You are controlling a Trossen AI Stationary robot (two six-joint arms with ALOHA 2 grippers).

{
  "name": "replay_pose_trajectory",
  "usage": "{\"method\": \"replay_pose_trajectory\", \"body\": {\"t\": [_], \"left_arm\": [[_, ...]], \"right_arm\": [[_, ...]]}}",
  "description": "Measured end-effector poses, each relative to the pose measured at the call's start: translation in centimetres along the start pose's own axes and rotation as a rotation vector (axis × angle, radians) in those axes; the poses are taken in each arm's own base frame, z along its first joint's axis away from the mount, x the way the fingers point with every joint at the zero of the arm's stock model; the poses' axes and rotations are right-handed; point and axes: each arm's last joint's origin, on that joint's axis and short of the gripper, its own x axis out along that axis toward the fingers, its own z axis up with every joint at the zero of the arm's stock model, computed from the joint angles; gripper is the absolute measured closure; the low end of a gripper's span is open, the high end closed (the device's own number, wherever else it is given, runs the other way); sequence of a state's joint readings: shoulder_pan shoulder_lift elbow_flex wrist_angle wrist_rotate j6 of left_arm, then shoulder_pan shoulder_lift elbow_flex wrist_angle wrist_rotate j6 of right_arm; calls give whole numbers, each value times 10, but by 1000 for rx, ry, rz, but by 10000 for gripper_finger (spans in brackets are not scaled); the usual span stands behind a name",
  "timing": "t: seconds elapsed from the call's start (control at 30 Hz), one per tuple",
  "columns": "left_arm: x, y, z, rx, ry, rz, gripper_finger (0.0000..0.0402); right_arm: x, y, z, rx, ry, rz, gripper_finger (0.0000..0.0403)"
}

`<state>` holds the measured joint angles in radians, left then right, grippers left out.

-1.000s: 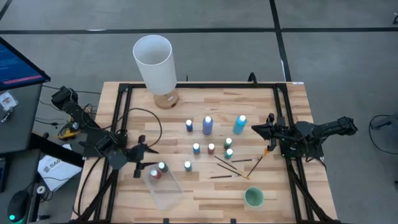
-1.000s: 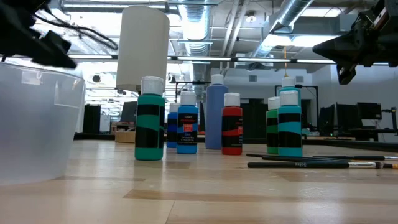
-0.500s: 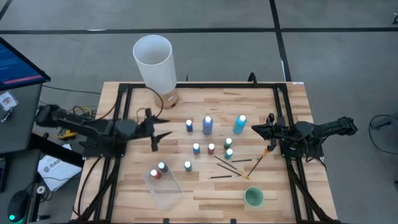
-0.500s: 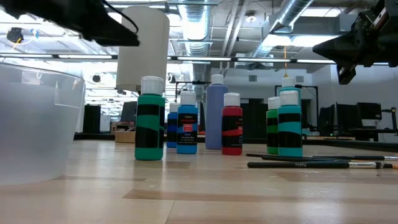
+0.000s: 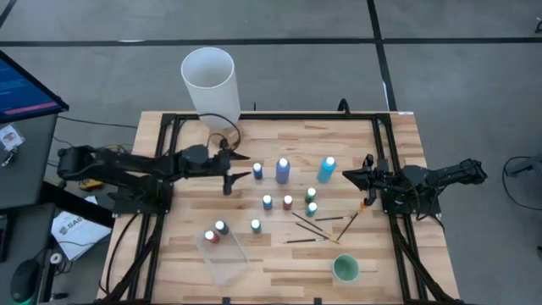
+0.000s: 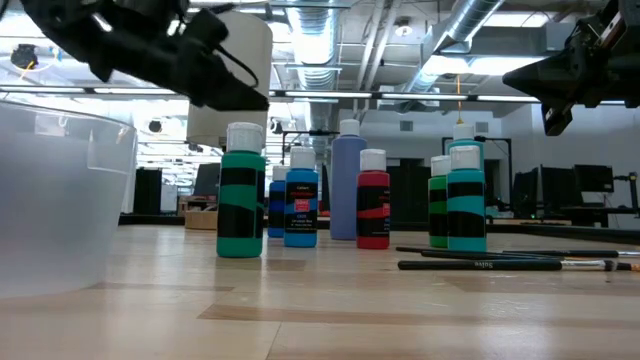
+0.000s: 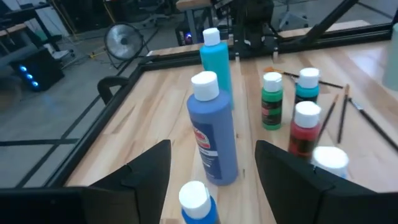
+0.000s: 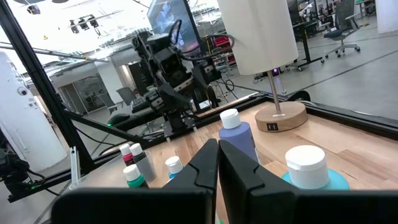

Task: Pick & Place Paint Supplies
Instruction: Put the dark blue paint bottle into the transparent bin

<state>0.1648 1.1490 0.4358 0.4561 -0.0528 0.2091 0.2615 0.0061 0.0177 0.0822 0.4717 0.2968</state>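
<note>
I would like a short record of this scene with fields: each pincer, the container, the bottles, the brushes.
left pincer: open, above the table beside the small blue bottle
right pincer: shut, waiting at the table's right
clear container: holds two bottles
tall blue bottle: upright, mid-table
brushes: lying flat, right of centre

Your two arms are matte black from base to fingertip. The left arm [image 5: 127,163] is a chain of slim tubular links joined by chunkier round joint housings, and a thin black cable loops loose above its wrist. Your left gripper [image 5: 241,172] ends in two flat, tapered black fingers [image 7: 152,167] with smooth, rounded tips. The right arm [image 5: 440,180] is built alike, bulkier at the wrist block. On your right gripper [image 5: 348,177] the two fingers [image 8: 208,163] meet in a narrow wedge, with a blocky black body behind them.
</note>
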Motion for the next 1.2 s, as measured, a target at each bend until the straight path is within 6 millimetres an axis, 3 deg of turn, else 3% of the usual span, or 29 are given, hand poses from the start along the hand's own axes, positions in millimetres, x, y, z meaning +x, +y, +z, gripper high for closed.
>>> {"method": "replay_pose_trajectory", "body": {"t": [0.23,0.87,1.2], "left_arm": [[22,5,-17,5,21,4,181],[52,8,-42,22,117,-56,181],[53,8,-46,18,144,-60,186]], "right_arm": [[0,0,0,0,0,0,394],[0,0,0,0,0,0,394],[0,0,0,0,0,0,394]]}}
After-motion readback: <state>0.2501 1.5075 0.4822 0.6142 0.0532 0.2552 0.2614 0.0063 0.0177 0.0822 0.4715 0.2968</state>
